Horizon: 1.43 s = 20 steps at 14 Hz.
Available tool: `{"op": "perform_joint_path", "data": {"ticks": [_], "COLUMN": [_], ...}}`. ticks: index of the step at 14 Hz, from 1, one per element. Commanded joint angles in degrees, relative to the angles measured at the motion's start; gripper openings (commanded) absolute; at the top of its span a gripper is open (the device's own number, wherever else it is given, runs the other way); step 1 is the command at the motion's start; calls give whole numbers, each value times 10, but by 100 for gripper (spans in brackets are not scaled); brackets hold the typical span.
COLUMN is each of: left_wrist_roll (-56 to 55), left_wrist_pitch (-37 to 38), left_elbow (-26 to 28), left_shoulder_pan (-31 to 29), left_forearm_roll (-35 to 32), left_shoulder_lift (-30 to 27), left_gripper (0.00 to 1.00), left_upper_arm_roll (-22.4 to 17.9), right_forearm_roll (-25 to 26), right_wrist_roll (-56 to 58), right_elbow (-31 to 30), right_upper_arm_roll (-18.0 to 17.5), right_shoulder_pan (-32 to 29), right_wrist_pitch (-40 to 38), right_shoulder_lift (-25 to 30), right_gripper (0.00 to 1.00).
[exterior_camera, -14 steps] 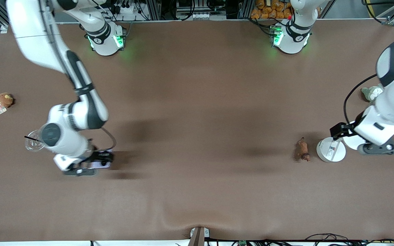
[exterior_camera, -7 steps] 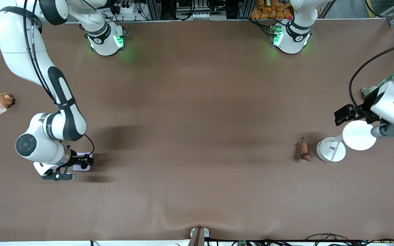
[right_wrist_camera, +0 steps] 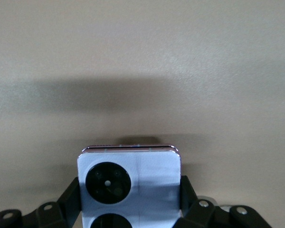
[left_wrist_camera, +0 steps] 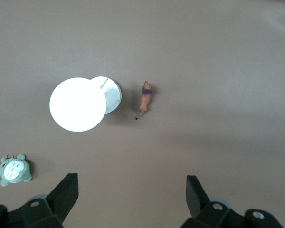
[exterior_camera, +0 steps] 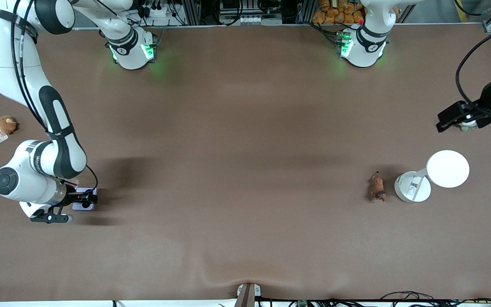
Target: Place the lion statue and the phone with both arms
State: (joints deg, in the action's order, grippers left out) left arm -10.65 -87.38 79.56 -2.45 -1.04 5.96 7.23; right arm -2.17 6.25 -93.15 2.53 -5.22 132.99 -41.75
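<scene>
I count one lion lying on the table toward the left arm's end, just beside the base of one white lamp. The left gripper hangs high over that end, fingers spread wide and holding nothing. One grey-green plush sits near it.

One phone is clamped between the right gripper's fingers at the right arm's end, two black camera circles facing up. I can't tell whether it touches the table. One brown plush lies farther from the front camera there.
</scene>
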Motion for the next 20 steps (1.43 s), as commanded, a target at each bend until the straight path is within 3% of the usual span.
{"op": "perform_joint_path", "data": {"ticks": [1, 3, 4, 5, 6, 14, 18, 20], "left_wrist_roll": [41, 61, 65, 71, 73, 71, 70, 70], "left_wrist_pitch": [19, 19, 19, 19, 19, 19, 19, 19], "left_elbow": [20, 44, 59, 82, 100, 130, 130, 129], "left_shoulder_pan": [53, 105, 125, 134, 136, 137, 138, 138], "left_forearm_roll": [28, 29, 31, 39, 45, 43, 40, 39], "left_shoulder_lift": [-32, -56, -72, -88, -103, -124, -120, -120], "left_gripper": [100, 100, 100, 100, 100, 100, 100, 100], "left_upper_arm_roll": [-81, -148, -175, -190, -196, -194, -194, -194], "right_forearm_roll": [7, 7, 7, 7, 7, 7, 8, 8], "right_wrist_roll": [3, 2, 1, 3, 3, 0, -5, -1], "right_elbow": [2, 2, 2, 2, 2, 66, 147, 148], "right_upper_arm_roll": [-10, -10, -10, -10, -10, -11, -11, -11], "right_shoulder_pan": [-15, -19, -19, -21, -24, -11, 6, 13], "right_wrist_pitch": [-8, -8, -8, -8, -8, -22, -157, -192], "right_shoulder_lift": [-7, -11, -14, -15, -16, -8, 30, 81], "right_gripper": [21, 29, 44, 88, 100, 100, 100, 100]}}
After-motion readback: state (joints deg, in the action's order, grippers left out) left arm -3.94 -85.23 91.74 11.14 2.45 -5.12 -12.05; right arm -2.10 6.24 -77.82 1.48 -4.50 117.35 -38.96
